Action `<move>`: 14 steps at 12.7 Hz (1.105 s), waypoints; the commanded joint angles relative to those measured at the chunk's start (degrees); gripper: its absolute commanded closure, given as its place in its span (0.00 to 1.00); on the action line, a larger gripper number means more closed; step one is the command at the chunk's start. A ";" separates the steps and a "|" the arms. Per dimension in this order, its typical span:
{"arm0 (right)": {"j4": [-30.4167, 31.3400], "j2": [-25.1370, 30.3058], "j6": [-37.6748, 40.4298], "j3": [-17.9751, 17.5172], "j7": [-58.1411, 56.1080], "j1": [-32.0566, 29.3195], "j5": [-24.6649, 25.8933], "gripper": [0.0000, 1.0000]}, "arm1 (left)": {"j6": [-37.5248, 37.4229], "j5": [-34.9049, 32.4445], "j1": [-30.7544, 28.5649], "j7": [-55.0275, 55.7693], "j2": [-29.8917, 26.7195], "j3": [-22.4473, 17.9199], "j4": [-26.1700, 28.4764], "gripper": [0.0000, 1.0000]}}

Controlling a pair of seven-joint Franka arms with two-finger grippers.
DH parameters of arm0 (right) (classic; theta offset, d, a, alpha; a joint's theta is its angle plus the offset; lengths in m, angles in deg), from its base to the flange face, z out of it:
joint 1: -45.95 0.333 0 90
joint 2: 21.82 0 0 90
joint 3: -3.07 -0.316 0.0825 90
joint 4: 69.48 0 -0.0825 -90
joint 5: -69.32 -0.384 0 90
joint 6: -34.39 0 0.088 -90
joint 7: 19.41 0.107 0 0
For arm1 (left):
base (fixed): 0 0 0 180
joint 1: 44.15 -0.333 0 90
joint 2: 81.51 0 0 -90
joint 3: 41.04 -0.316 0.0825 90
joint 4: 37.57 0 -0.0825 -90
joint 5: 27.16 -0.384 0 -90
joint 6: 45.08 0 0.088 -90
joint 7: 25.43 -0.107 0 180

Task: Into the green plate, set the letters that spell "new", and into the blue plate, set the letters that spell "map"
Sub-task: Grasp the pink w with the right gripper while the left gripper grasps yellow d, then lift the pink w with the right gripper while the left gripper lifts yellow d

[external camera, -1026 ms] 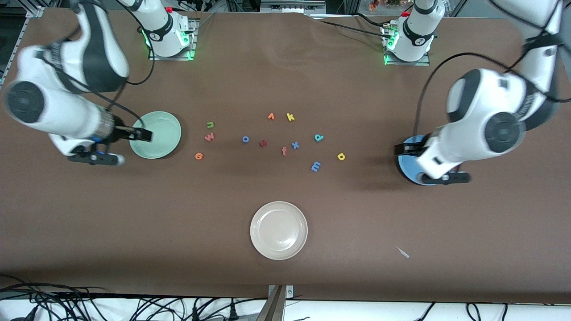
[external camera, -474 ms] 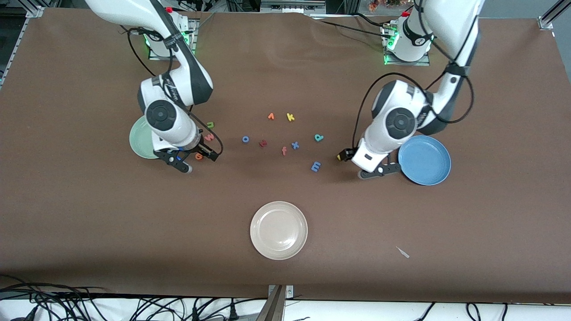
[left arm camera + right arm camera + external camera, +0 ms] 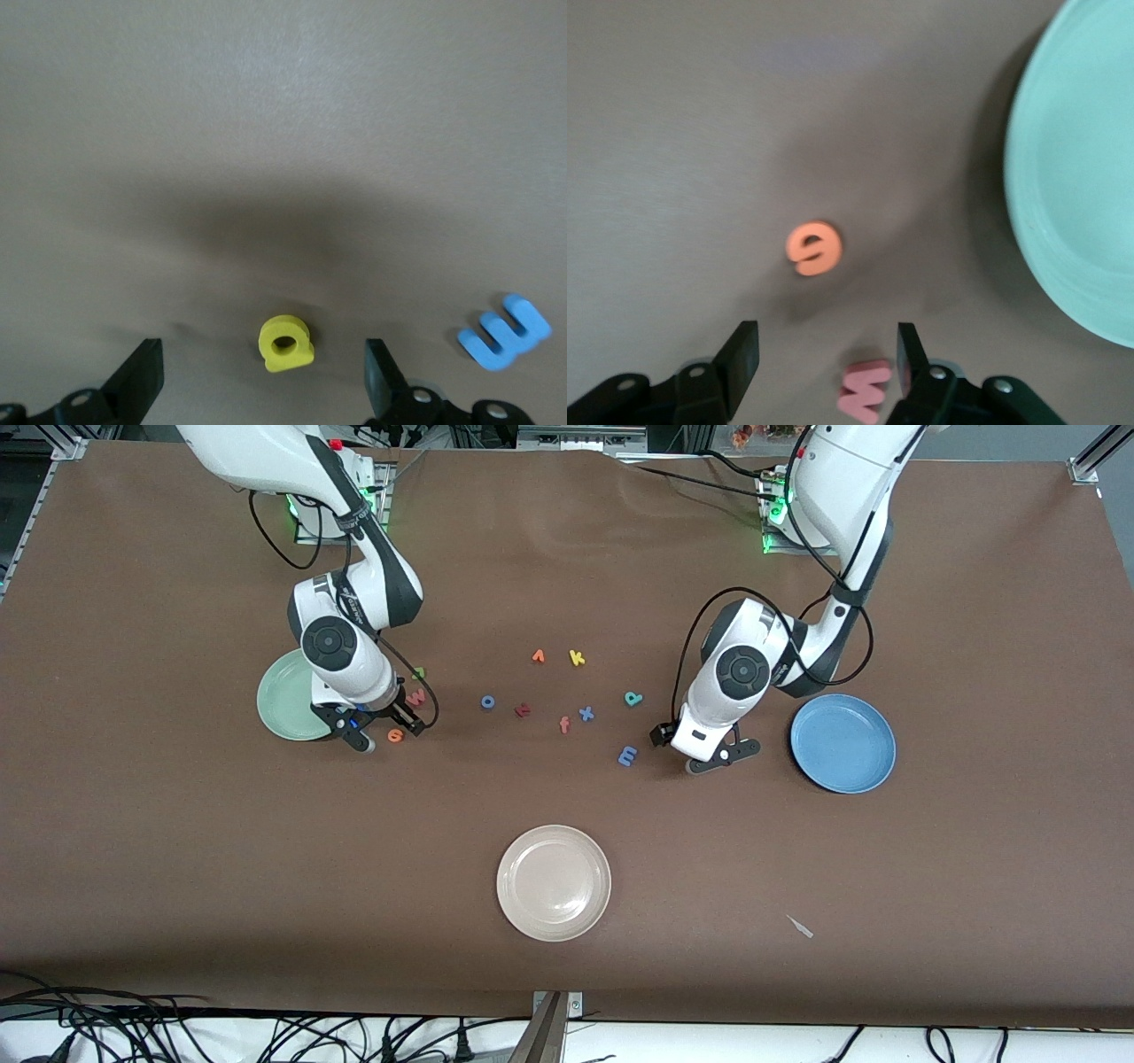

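The orange "e" (image 3: 396, 735) lay on the table just beside the green plate (image 3: 282, 705), with the pink "w" (image 3: 416, 696) and the olive "n" (image 3: 419, 674) farther from the front camera; none of the three was in the plate. The right gripper (image 3: 824, 361) hung low over the "w" and "e", jaws apart and holding nothing, the "w" (image 3: 865, 390) between its fingers. The yellow "a" (image 3: 284, 343) lay on the table between the fingers of the left gripper (image 3: 264, 379), whose jaws stood wide open and empty. The blue "m" (image 3: 627, 756) lay near it, the teal "p" (image 3: 633, 699) farther from the camera. The blue plate (image 3: 842, 744) sat empty toward the left arm's end. A white plate (image 3: 554, 882) lay nearest the camera.
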 commanded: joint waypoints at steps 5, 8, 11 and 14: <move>4.67 2.98 -1.64 -2.12 5.78 0.14 0.53 0.29 | 1.10 1.44 1.94 4.76 1.65 -0.75 -1.03 0.21; 4.94 2.71 -1.90 -2.30 7.03 0.14 0.62 0.31 | 1.10 1.44 2.73 6.79 1.65 -0.75 -1.03 0.34; 5.55 2.10 -3.56 -2.30 7.03 0.23 0.62 0.34 | 1.10 1.44 2.82 7.15 1.74 -0.83 -1.03 0.48; 6.43 1.40 -5.85 -2.30 7.20 0.32 0.62 0.35 | 1.10 1.35 2.82 6.97 1.83 -0.92 -1.03 0.59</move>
